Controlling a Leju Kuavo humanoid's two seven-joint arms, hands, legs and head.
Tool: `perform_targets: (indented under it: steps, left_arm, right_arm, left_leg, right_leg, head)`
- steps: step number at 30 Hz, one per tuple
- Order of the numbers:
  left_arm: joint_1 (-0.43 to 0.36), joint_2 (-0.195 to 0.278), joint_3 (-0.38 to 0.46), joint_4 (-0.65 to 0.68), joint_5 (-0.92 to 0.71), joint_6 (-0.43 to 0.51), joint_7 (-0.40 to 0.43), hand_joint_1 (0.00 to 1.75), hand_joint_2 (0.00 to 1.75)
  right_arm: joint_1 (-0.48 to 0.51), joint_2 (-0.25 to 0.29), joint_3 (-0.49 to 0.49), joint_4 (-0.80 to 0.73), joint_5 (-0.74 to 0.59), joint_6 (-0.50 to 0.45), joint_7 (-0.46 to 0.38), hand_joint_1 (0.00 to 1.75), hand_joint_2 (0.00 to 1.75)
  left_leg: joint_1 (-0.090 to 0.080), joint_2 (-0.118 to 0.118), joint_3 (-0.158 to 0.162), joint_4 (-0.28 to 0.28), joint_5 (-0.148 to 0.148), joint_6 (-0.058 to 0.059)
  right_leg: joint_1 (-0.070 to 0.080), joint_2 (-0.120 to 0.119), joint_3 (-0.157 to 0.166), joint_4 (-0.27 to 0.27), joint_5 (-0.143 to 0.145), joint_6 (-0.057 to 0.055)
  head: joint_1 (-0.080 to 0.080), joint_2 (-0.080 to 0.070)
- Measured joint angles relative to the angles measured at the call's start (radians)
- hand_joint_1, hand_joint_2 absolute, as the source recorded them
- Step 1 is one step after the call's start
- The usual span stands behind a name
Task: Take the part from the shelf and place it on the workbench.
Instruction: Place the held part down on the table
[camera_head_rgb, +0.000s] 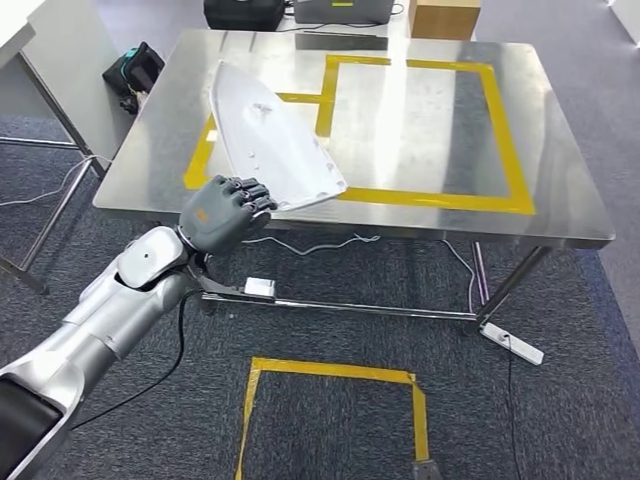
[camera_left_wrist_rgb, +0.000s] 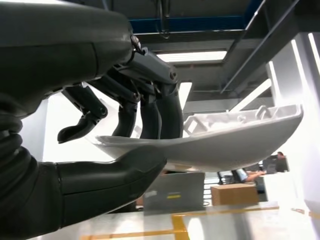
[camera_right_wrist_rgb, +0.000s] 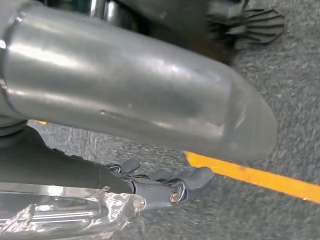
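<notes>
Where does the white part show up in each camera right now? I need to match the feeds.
Head view: the white part is held at its near edge by the left hand, above the steel table's front left area.
Left wrist view: the white part runs across the middle, pinched between thumb and fingers.
Right wrist view: not in it.
Shared landmark: the yellow tape on the table.

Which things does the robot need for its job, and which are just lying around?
For the job:
- white part, held by the left hand
- steel workbench with yellow tape

Just lying about:
- cardboard box
- black bag
- white power strip on the carpet
</notes>
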Motion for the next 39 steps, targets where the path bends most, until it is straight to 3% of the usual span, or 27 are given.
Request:
perform_targets:
  steps: [2,3,4,5,7,8,9,11,12,14,16,17,18,19,22,23,24,26,28,31,32,33,34,37,39]
  left_arm:
    - [0.011,0.001,-0.001,0.004,0.0,0.0,0.0,1.75,1.75]
    - [0.015,0.001,-0.001,0.006,0.0,0.0,0.0,1.75,1.75]
    - [0.018,0.001,-0.001,0.007,0.0,0.0,0.0,1.75,1.75]
    - [0.019,0.001,-0.002,0.009,0.0,0.0,0.0,1.75,1.75]
    - [0.019,0.0,-0.003,0.013,0.0,0.0,0.0,1.75,1.75]
    - [0.019,0.0,-0.003,0.015,0.0,0.0,0.0,1.75,1.75]
    - [0.017,0.0,-0.003,0.016,0.0,0.0,0.0,1.75,1.75]
    - [0.011,0.0,-0.002,0.016,0.001,0.001,0.0,1.75,1.75]
    - [0.008,0.0,-0.001,0.016,0.003,0.002,0.0,1.75,1.75]
    - [0.01,-0.001,-0.001,0.017,0.008,0.004,-0.001,1.75,1.75]
    - [0.021,-0.002,-0.002,0.018,0.014,0.008,-0.004,1.75,1.75]
    - [0.028,-0.002,-0.002,0.02,0.017,0.01,-0.007,1.75,1.75]
    - [0.032,-0.002,-0.002,0.021,0.02,0.012,-0.009,1.75,1.75]
    - [0.034,-0.002,-0.002,0.021,0.023,0.014,-0.012,1.75,1.75]
    - [0.034,-0.001,-0.001,0.023,0.035,0.014,-0.019,1.75,1.75]
    - [0.034,-0.001,-0.001,0.023,0.039,0.013,-0.021,1.75,1.75]
    - [0.032,-0.002,-0.001,0.024,0.041,0.011,-0.022,1.75,1.75]
    - [0.025,-0.004,0.0,0.024,0.043,0.007,-0.023,1.75,1.75]
    - [0.011,-0.007,0.001,0.024,0.042,0.004,-0.023,1.75,1.75]
    - [0.005,-0.013,0.0,0.025,0.04,0.001,-0.023,1.75,1.75]
    - [0.007,-0.013,0.0,0.025,0.039,0.0,-0.023,1.75,1.75]
    - [0.009,-0.014,-0.001,0.026,0.038,0.0,-0.023,1.75,1.75]
    - [0.009,-0.014,-0.001,0.026,0.038,0.0,-0.023,1.75,1.75]
    - [0.005,-0.016,-0.001,0.027,0.037,-0.003,-0.023,1.75,1.75]
    - [0.001,-0.02,-0.001,0.028,0.037,-0.016,-0.022,1.75,1.75]
  right_arm:
    - [0.006,0.0,0.0,0.0,0.0,0.0,0.0,0.0,0.0]
    - [0.009,0.0,0.0,0.0,0.0,0.0,0.001,0.0,0.0]
    - [0.011,0.0,0.0,0.0,0.0,0.0,0.001,0.0,0.0]
    - [0.014,0.0,0.0,0.0,0.0,0.0,0.001,0.0,0.0]
    - [0.021,0.0,0.0,0.0,0.0,0.0,0.001,0.0,0.0]
    - [0.022,0.0,0.001,0.0,0.0,0.0,0.001,0.0,0.0]
    - [0.021,0.0,0.001,0.0,0.0,0.0,0.001,0.0,0.0]
    - [0.015,0.0,0.001,0.0,0.0,0.0,0.001,0.0,0.0]
    - [0.012,0.0,0.001,0.0,0.0,0.0,0.001,0.0,0.0]
    - [0.01,0.0,0.001,0.0,0.0,0.0,0.0,0.0,0.0]
    - [0.011,0.0,0.001,0.0,0.0,0.0,0.001,0.0,0.0]
    - [0.014,0.0,0.001,0.0,0.001,0.0,0.001,0.0,0.0]
    - [0.016,0.0,0.001,0.0,0.001,0.0,0.001,0.0,0.0]
    - [0.017,0.0,0.001,0.0,0.002,0.0,0.001,0.0,0.0]
    - [0.015,0.001,0.001,0.0,0.004,0.001,0.002,0.0,0.0]
    - [0.014,0.002,0.001,0.0,0.005,0.001,0.002,0.0,0.0]
    - [0.013,0.002,0.001,0.0,0.005,0.001,0.003,0.0,0.0]
    - [0.009,0.002,0.001,0.0,0.006,0.001,0.004,0.0,0.0]
    - [0.002,0.002,0.001,0.0,0.006,0.001,0.004,0.0,0.0]
    - [-0.002,0.002,0.001,0.0,0.007,0.001,0.004,0.0,0.0]
    - [-0.002,0.002,0.001,0.0,0.007,0.001,0.004,0.0,0.0]
    - [-0.001,0.002,0.001,0.0,0.007,0.001,0.004,0.0,0.0]
    - [-0.001,0.002,0.001,0.0,0.007,0.001,0.004,0.0,0.0]
    - [-0.002,0.002,0.001,0.0,0.008,0.001,0.004,0.0,0.0]
    - [-0.003,0.002,0.001,0.0,0.01,0.001,0.005,0.0,0.0]
  left_leg:
    - [-0.004,-0.003,0.035,0.0,-0.032,0.004]
    - [-0.007,-0.005,0.057,0.0,-0.05,0.005]
    - [-0.01,-0.006,0.081,0.0,-0.068,0.006]
    - [-0.012,-0.007,0.102,-0.001,-0.087,0.006]
    - [-0.017,-0.01,0.136,0.002,-0.122,0.003]
    - [-0.018,-0.012,0.146,0.0,-0.135,-0.001]
    - [-0.018,-0.014,0.155,0.001,-0.143,-0.004]
    - [-0.017,-0.011,0.15,0.021,-0.141,-0.013]
    - [-0.016,-0.007,0.129,0.058,-0.132,-0.019]
    - [-0.009,0.001,0.044,0.182,-0.137,-0.039]
    - [0.003,0.005,-0.046,0.283,-0.193,-0.057]
    - [0.008,0.006,-0.075,0.297,-0.217,-0.061]
    - [0.011,0.007,-0.09,0.284,-0.22,-0.063]
    - [0.012,0.007,-0.093,0.245,-0.195,-0.063]
    - [0.01,0.013,-0.06,0.058,-0.019,-0.052]
    - [0.009,0.015,-0.049,0.019,0.02,-0.048]
    - [0.008,0.015,-0.042,0.002,0.034,-0.043]
    - [0.011,0.014,-0.029,0.001,0.033,-0.034]
    - [0.015,0.012,-0.018,-0.002,0.029,-0.021]
    - [0.014,0.011,-0.011,-0.003,0.021,-0.009]
    - [0.012,0.01,-0.008,-0.002,0.019,-0.007]
    - [0.011,0.009,-0.006,-0.002,0.016,-0.007]
    - [0.01,0.007,-0.003,-0.001,0.013,-0.007]
    - [0.006,0.002,0.005,0.005,0.006,-0.014]
    - [0.003,0.0,0.004,0.009,0.003,-0.014]
  right_leg:
    - [0.005,0.0,-0.075,0.041,-0.085,-0.005]
    - [0.007,0.0,-0.097,0.024,-0.109,-0.007]
    - [0.008,0.001,-0.109,-0.015,-0.097,-0.009]
    - [0.008,0.001,-0.115,-0.069,-0.036,-0.012]
    - [0.01,0.0,-0.118,-0.184,0.15,-0.018]
    - [0.012,0.0,-0.116,-0.218,0.216,-0.023]
    - [0.014,-0.001,-0.112,-0.235,0.242,-0.028]
    - [0.013,-0.001,-0.097,-0.235,0.228,-0.038]
    - [0.011,-0.001,-0.087,-0.237,0.221,-0.043]
    - [0.007,0.0,-0.063,-0.24,0.205,-0.049]
    - [0.005,0.002,-0.038,-0.241,0.181,-0.05]
    - [0.003,0.004,-0.024,-0.241,0.169,-0.047]
    - [0.0,0.005,-0.01,-0.241,0.157,-0.045]
    - [-0.003,0.006,0.005,-0.241,0.145,-0.042]
    - [-0.008,0.009,0.045,-0.239,0.111,-0.028]
    - [-0.007,0.01,0.053,-0.239,0.097,-0.021]
    - [-0.005,0.011,0.059,-0.24,0.086,-0.015]
    - [-0.005,0.01,0.072,-0.245,0.067,-0.002]
    - [-0.004,0.005,0.064,-0.205,0.033,0.008]
    - [-0.004,0.001,-0.039,-0.014,-0.056,0.015]
    - [-0.003,0.001,-0.069,0.031,-0.064,0.015]
    - [-0.003,0.001,-0.083,0.038,-0.05,0.015]
    - [-0.003,0.001,-0.077,0.003,-0.017,0.013]
    - [-0.001,0.001,-0.003,-0.192,0.098,0.0]
    - [0.0,0.001,0.019,-0.239,0.121,-0.004]
  head:
    - [0.002,0.0]
    - [0.003,0.0]
    - [0.004,0.0]
    - [0.004,0.0]
    - [0.003,0.0]
    - [0.001,0.0]
    - [0.001,0.0]
    - [-0.002,0.0]
    - [-0.004,0.0]
    - [-0.009,0.0]
    - [-0.01,0.0]
    - [-0.01,0.0]
    - [-0.011,0.0]
    - [-0.01,0.0]
    - [-0.012,0.0]
    - [-0.012,0.0]
    - [-0.012,0.0]
    - [-0.011,0.0]
    - [-0.005,0.0]
    - [0.003,0.0]
    - [0.003,0.0]
    - [0.004,0.0]
    - [0.004,0.0]
    - [0.004,0.0]
    - [0.003,0.0]
